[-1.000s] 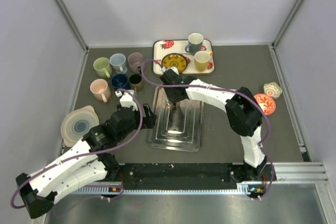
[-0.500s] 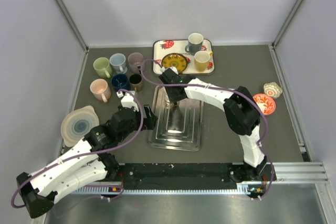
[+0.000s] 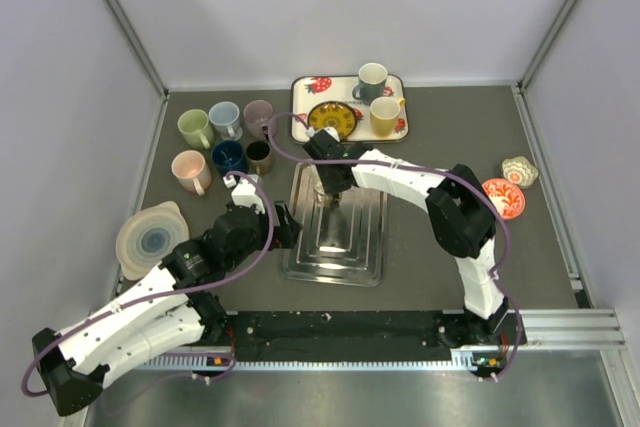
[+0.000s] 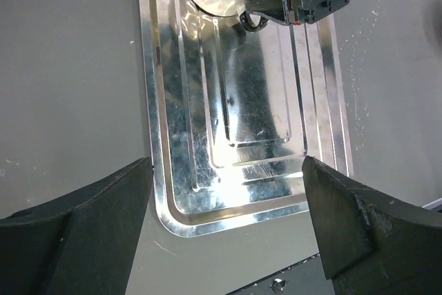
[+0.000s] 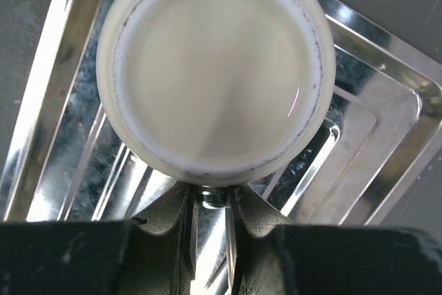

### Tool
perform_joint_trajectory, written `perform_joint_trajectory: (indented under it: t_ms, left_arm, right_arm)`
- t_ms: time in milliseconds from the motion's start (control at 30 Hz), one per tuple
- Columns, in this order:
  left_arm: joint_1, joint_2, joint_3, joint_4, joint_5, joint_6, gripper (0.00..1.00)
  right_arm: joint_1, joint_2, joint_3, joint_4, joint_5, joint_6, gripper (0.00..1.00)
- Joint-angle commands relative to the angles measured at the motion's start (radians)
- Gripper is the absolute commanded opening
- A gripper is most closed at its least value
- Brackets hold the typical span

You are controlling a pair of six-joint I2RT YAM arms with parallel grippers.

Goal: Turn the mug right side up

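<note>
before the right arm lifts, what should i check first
1. Mug sits base up on the metal tray: ok.
2. Right hand closed at the mug's side: ok.
3. Grip firm enough to lift and flip: cannot tell.
4. Left hand open and clear of the mug: ok.
5. Bare tray space to set the mug down upright: ok.
</note>
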Motion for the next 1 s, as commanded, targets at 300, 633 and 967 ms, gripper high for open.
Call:
perform_joint_trajectory:
  t_ms: [300,633,967]
  left_arm:
    - [-0.002,0.018,-0.043,0.155,0.054,-0.044,0.93]
    - [-0.002,0.084,-0.108,0.530,0.349,-0.121,0.90]
    - [-0.023,0.170,-0.225,1.132,0.587,-0.234,0.83]
  right_arm:
    - [0.023,-0.407,-0.213,0.023,0.009,0.039,0.00]
    - [0.030,-0.895,-0.532,0.248,-0.156,0.131,0.00]
    - [-0.020,-1.238,-0.841,0.613,-0.371,0.342,0.00]
